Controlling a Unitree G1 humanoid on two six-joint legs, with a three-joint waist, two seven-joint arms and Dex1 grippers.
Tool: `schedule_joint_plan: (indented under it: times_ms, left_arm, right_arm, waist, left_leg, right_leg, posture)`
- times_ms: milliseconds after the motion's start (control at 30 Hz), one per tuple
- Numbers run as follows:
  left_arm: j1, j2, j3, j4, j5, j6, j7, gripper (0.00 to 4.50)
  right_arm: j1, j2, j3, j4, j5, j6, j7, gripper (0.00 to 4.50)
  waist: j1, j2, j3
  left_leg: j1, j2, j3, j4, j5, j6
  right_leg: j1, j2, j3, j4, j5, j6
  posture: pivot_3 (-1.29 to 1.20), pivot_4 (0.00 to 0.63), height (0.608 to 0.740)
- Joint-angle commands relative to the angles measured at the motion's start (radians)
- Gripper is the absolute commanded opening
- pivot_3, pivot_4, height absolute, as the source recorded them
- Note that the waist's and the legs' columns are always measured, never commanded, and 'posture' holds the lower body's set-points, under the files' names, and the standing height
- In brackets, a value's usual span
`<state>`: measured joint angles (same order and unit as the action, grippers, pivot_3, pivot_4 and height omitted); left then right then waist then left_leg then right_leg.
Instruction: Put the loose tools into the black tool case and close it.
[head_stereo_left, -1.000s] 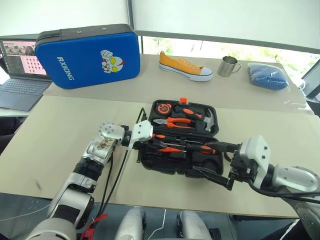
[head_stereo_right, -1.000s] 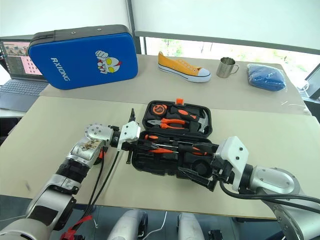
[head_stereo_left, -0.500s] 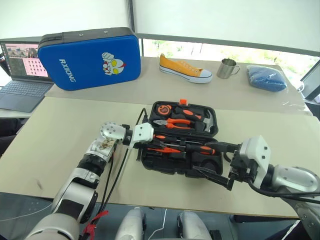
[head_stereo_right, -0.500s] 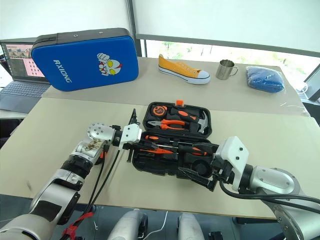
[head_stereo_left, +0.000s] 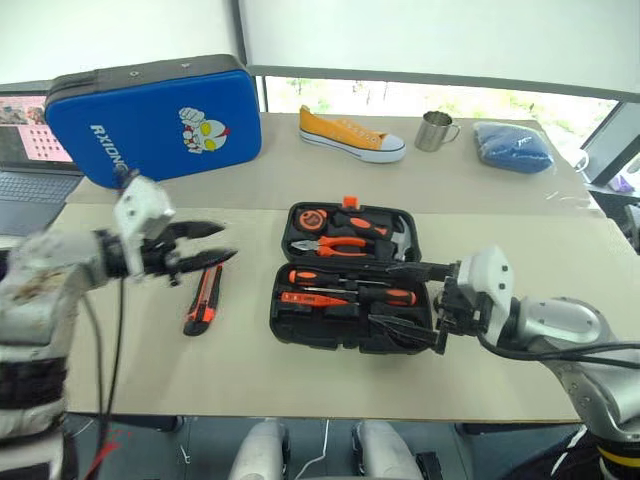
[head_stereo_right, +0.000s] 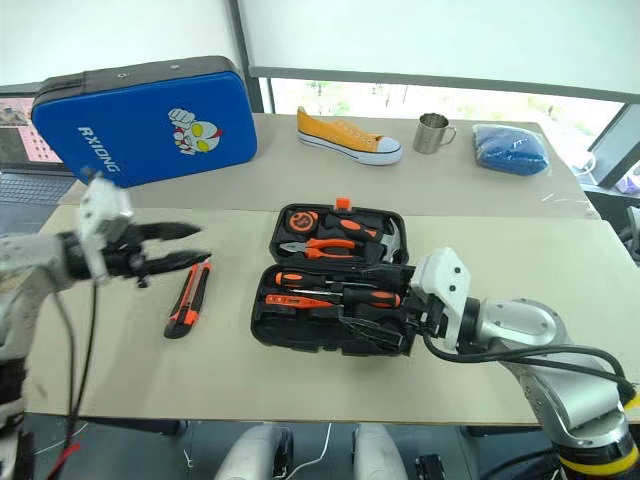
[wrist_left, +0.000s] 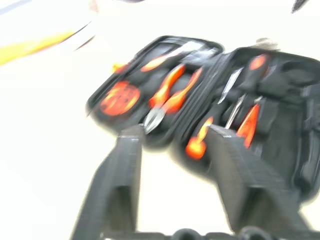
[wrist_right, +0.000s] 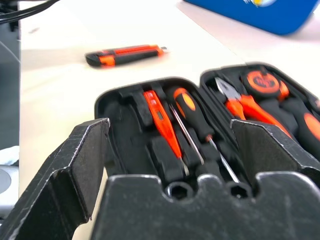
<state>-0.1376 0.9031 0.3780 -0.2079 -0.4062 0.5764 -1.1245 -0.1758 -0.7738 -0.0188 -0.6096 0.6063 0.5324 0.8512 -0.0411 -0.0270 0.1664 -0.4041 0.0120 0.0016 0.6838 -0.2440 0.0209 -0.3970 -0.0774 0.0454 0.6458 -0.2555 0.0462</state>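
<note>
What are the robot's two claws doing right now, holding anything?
Left gripper: open, empty, hovering above the utility knife on the table.
Right gripper: open, empty, at the right end of the open black tool case.

Head pair looks down over the table (head_stereo_left: 120, 360), case (head_stereo_left: 355, 335) mid-frame; both wrist views face that open case close, from opposite ends.

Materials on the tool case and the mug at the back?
Tool case: looks like matte black moulded plastic, going by its rounded shell and shaped slots. Mug: likely bare steel, grey and shiny with a thin rim.
</note>
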Motion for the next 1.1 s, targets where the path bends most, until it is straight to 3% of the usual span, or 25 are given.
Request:
schedule_joint_plan:
  times_ms: [33, 67, 200, 267, 533, 667, 767, 933, 1100]
  left_arm:
    - [0.175, 0.042, 0.217, -0.026, 0.046, -0.008, 0.034, 4.16]
    - [0.216, 0.047, 0.244, -0.025, 0.053, -0.007, 0.042, 4.45]
    - [0.355, 0.087, 0.269, -0.089, 0.068, 0.115, 0.064, 4.45]
    - [0.344, 0.102, 0.244, -0.172, 0.005, 0.241, 0.093, 4.45]
    - [-0.196, 0.068, 0.01, -0.287, -0.237, 0.997, 0.34, 4.45]
    - [-0.262, 0.069, -0.159, -0.2, -0.294, 1.038, 0.501, 4.45]
    - [-0.308, 0.041, -0.267, -0.151, -0.248, 1.038, 0.627, 4.45]
    - [-0.354, 0.032, -0.33, -0.075, -0.237, 1.038, 0.698, 4.45]
    - [-0.453, -0.039, -0.375, 0.004, -0.228, 1.038, 0.749, 4.45]
  right_arm:
    - [-0.061, 0.007, 0.026, 0.018, 0.0, -0.039, 0.062, 4.5]
    - [-0.073, 0.008, 0.03, 0.025, 0.003, -0.039, 0.074, 4.5]
    - [-0.103, 0.004, 0.038, 0.053, 0.032, -0.021, 0.129, 4.5]
    - [-0.092, -0.009, 0.045, 0.051, 0.038, -0.022, 0.169, 4.5]
    - [-0.057, 0.023, 0.056, 0.033, -0.009, -0.041, 0.137, 4.5]
    - [-0.03, 0.046, 0.065, 0.009, -0.03, -0.039, 0.092, 4.5]
    - [0.002, 0.056, 0.059, -0.022, -0.028, -0.029, 0.059, 4.5]
    - [0.038, 0.055, 0.03, -0.045, -0.019, -0.015, 0.017, 4.5]
    - [0.071, 0.043, 0.009, -0.063, -0.023, -0.015, -0.009, 4.5]
  waist:
    - [0.003, -0.003, 0.001]
    - [0.011, -0.003, 0.001]
    - [0.042, -0.004, 0.001]
    - [0.048, -0.004, 0.001]
    - [0.045, -0.006, 0.001]
    - [0.016, -0.006, 0.001]
    - [0.02, -0.006, 0.001]
    - [0.027, -0.007, 0.001]
    - [0.041, -0.007, 0.001]
  left_leg:
    - [-0.001, 0.0, 0.0, -0.001, 0.0, -0.001]
    - [-0.002, 0.001, 0.0, -0.001, 0.001, -0.002]
    - [-0.002, 0.001, 0.0, -0.001, 0.002, -0.004]
    - [-0.001, 0.001, 0.0, -0.001, 0.002, -0.004]
    - [-0.003, 0.0, 0.0, -0.001, 0.003, -0.005]
    - [-0.002, 0.0, 0.002, -0.004, 0.003, -0.005]
    - [-0.002, 0.001, 0.0, -0.006, 0.003, -0.006]
    - [-0.003, 0.0, 0.001, -0.005, 0.004, -0.007]
    - [-0.003, -0.001, 0.001, -0.004, 0.004, -0.007]
  right_leg:
    - [-0.002, 0.0, -0.001, 0.001, 0.0, -0.001]
    - [-0.004, 0.0, -0.001, 0.001, 0.0, -0.002]
    - [-0.006, -0.002, -0.003, 0.0, 0.001, -0.003]
    - [-0.006, -0.002, -0.003, -0.002, 0.001, -0.003]
    - [-0.005, 0.001, -0.004, 0.002, 0.002, -0.004]
    - [-0.008, 0.001, -0.001, 0.004, 0.002, -0.004]
    - [-0.009, 0.002, -0.002, 0.004, 0.002, -0.005]
    - [-0.008, 0.001, -0.001, 0.003, 0.002, -0.005]
    - [-0.007, 0.0, -0.002, 0.002, 0.002, -0.005]
  posture:
    - [0.0, 0.15, 0.74]
    - [0.0, 0.15, 0.74]
    - [0.0, 0.15, 0.74]
    - [0.0, 0.15, 0.74]
    - [0.0, 0.15, 0.74]
    - [0.0, 0.15, 0.74]
    - [0.0, 0.15, 0.74]
    - [0.0, 0.15, 0.74]
    - [0.0, 0.15, 0.74]
